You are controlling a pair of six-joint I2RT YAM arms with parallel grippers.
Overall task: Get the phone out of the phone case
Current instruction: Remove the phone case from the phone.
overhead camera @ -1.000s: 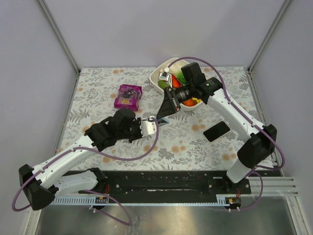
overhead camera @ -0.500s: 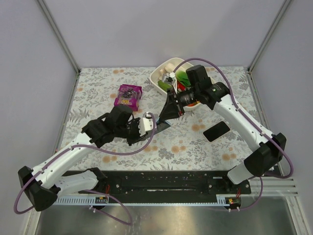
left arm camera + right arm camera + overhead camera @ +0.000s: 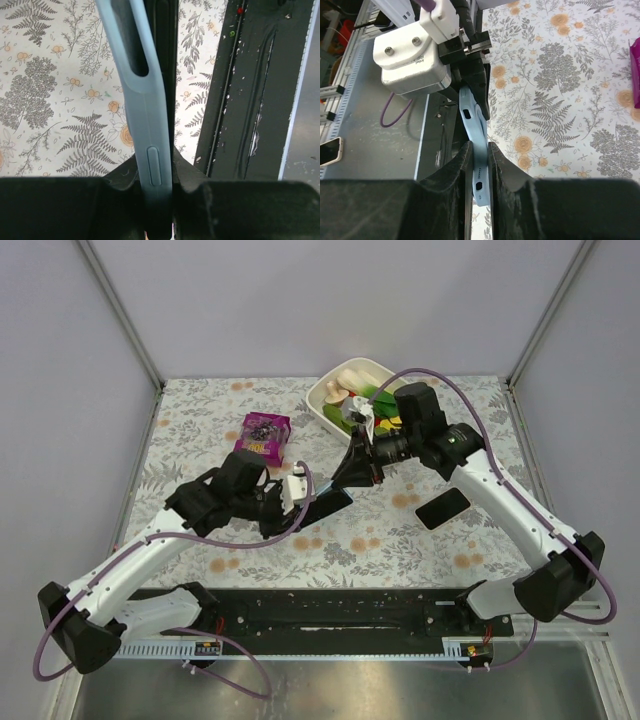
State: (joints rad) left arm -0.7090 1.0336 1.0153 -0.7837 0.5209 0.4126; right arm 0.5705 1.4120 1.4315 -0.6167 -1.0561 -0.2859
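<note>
A light blue phone case [image 3: 145, 100] is held edge-on over the table, with the dark phone [image 3: 167, 60] lying flat against its right side. My left gripper [image 3: 156, 167] is shut on the case and phone together, just by the case's side button. In the right wrist view the case [image 3: 475, 135] bows in a curve, and my right gripper [image 3: 479, 147] is shut on its end with the port holes. From above, both grippers meet at mid-table: the left [image 3: 315, 502], the right [image 3: 353, 475], and the dark phone [image 3: 333, 499] between them.
A white bowl [image 3: 330, 390] of mixed items stands at the back, just behind the right wrist. A purple packet [image 3: 262, 435] lies at the back left. A second black phone [image 3: 442, 508] lies flat to the right. A black rail [image 3: 330, 612] runs along the near edge.
The right wrist has swung to the right, off the bowl, and its jaws have narrowed a little. The left gripper shifted slightly left and toward the back.
</note>
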